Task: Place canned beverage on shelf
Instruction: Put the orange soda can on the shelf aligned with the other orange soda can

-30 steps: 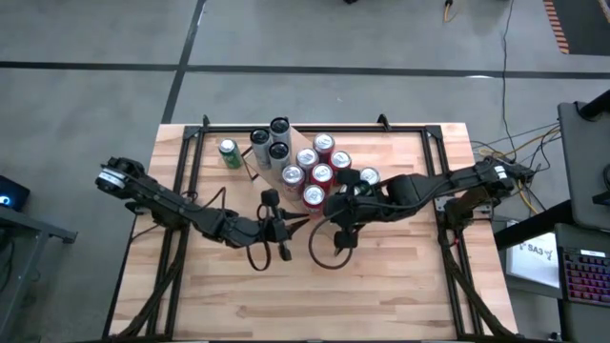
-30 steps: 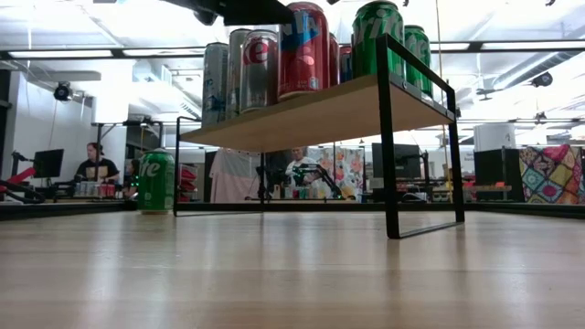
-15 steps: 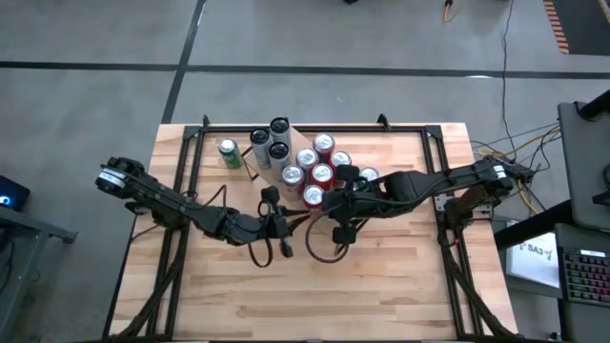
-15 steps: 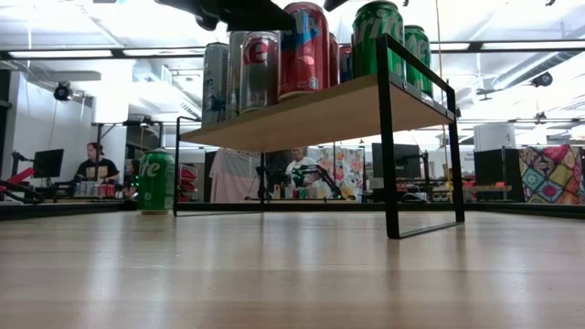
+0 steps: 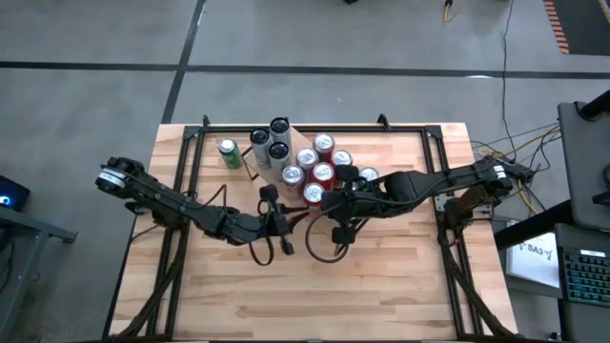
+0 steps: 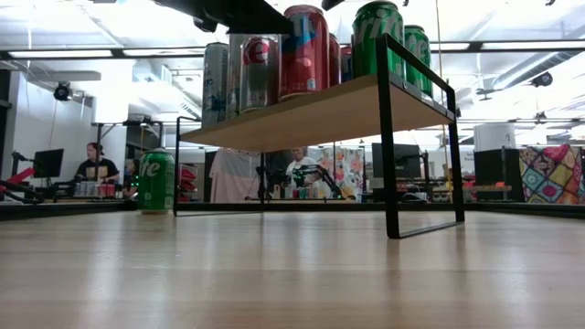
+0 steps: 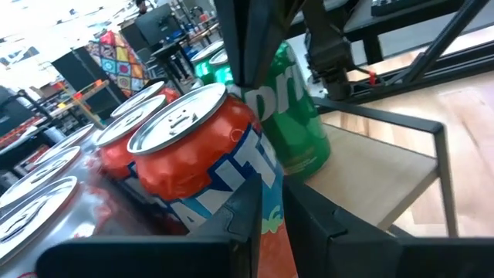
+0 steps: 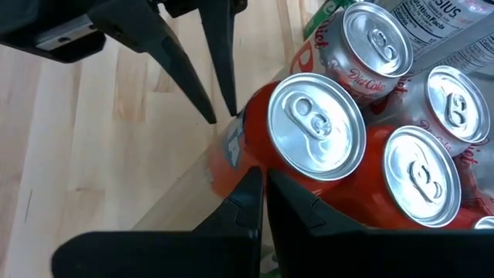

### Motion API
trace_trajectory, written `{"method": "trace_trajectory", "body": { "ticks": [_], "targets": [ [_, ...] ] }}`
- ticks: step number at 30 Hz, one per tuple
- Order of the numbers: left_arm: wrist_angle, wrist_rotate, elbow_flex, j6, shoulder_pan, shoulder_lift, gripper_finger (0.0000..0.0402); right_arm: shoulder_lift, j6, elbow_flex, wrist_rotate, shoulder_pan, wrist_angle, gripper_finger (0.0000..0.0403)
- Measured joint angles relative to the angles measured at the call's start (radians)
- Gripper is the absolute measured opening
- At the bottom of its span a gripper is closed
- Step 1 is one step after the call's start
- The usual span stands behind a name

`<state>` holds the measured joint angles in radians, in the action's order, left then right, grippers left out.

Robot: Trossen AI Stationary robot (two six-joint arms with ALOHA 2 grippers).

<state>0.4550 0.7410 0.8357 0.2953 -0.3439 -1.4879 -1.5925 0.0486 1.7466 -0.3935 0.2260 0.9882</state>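
The orange can (image 8: 309,147) stands at the shelf (image 6: 311,114) edge among crowded cans, with both pincers – left (image 5: 286,229) almost shut, right (image 5: 334,211) shut and empty – close beside it, so a stray nudge could tip it off onto the desk (image 5: 381,286).

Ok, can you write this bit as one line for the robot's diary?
shelf: full of cans | green can: on table beside shelf | left gripper: almost shut, near orange can | right gripper: shut, empty

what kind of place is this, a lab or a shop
Most likely a robotics lab or workshop: a plank table on concrete floor, desks with monitors behind, and a person seated at a workstation.
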Motion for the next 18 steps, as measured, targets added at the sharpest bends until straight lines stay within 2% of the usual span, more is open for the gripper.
{"method": "trace_trajectory", "body": {
  "ticks": [10, 14, 18],
  "targets": [
    [-0.057, 0.074, -0.001, 0.002, -0.041, 0.038, 0.0038, 0.014, -0.011, 0.000, -0.002, -0.003, 0.008, 0.0009],
    [-0.104, 0.120, -0.001, 0.002, -0.077, 0.075, 0.0038, 0.024, -0.022, 0.000, -0.072, -0.017, -0.010, 0.0009],
    [-0.159, 0.185, -0.001, 0.003, -0.098, 0.119, 0.0038, 0.021, -0.047, 0.000, -0.077, -0.037, -0.063, 0.0009]
  ]
}}
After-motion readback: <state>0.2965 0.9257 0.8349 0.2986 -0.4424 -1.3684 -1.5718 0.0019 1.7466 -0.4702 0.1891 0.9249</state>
